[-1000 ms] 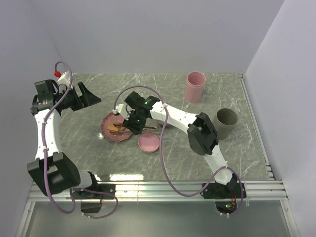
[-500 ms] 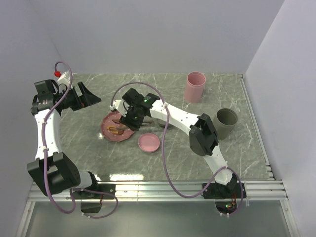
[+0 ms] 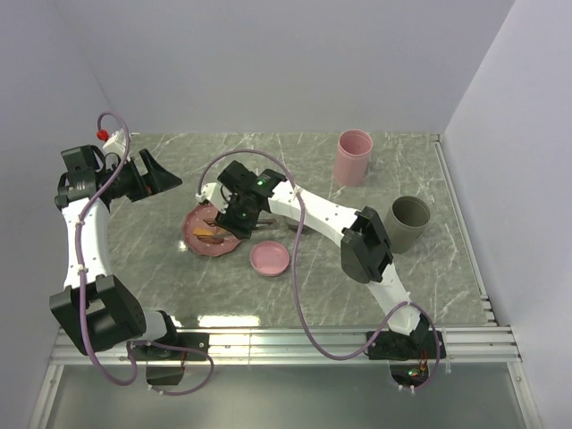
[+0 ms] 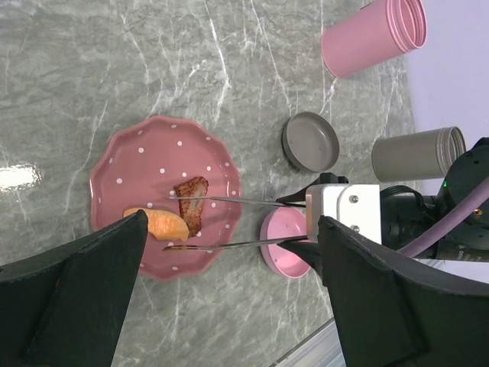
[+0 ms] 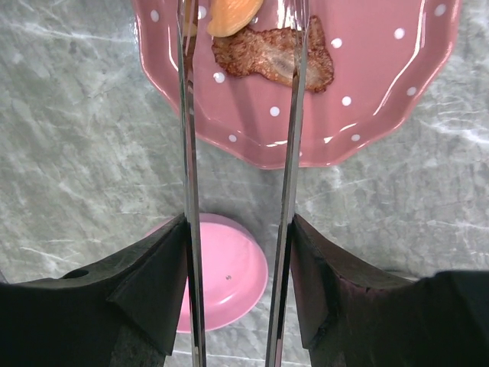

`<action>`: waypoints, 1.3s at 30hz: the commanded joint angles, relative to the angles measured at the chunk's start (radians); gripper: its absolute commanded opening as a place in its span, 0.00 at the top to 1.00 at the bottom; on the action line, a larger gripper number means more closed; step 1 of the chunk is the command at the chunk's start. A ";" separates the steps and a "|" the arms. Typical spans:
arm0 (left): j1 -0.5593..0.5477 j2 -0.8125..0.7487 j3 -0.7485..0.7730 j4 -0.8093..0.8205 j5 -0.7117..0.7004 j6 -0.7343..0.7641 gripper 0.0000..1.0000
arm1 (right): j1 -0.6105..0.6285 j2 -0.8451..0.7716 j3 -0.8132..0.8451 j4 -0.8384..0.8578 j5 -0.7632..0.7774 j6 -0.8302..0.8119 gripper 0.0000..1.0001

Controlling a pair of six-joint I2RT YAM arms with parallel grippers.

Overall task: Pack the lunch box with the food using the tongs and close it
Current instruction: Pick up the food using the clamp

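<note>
On the pink dotted plate (image 4: 130, 168) lies the food: a brown meat slice (image 4: 191, 202) and an orange piece (image 4: 157, 224). My right gripper (image 5: 238, 229) holds the silver tongs (image 5: 189, 153), one arm pressed against each finger. The tongs stand spread over the plate (image 5: 367, 92). One arm crosses the meat (image 5: 263, 57), and the orange piece (image 5: 233, 15) lies between the arms. My left gripper (image 3: 165, 177) hangs open and empty, high at the back left. The pink lunch box (image 3: 354, 156) stands upright and open at the back.
A pink lid (image 3: 268, 258) lies just in front of the plate (image 3: 189, 234), under my right wrist. A grey lid (image 4: 310, 141) rests behind it. A grey cylinder container (image 3: 410, 223) stands at the right. The right arm's cable loops over the table's middle.
My right gripper has raised the tongs a little, and their arms are still over the plate. The left arm has not moved.
</note>
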 commanded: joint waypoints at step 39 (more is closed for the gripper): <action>0.032 -0.035 -0.034 0.033 0.052 0.009 0.00 | 0.032 -0.008 0.091 -0.017 0.022 0.016 0.67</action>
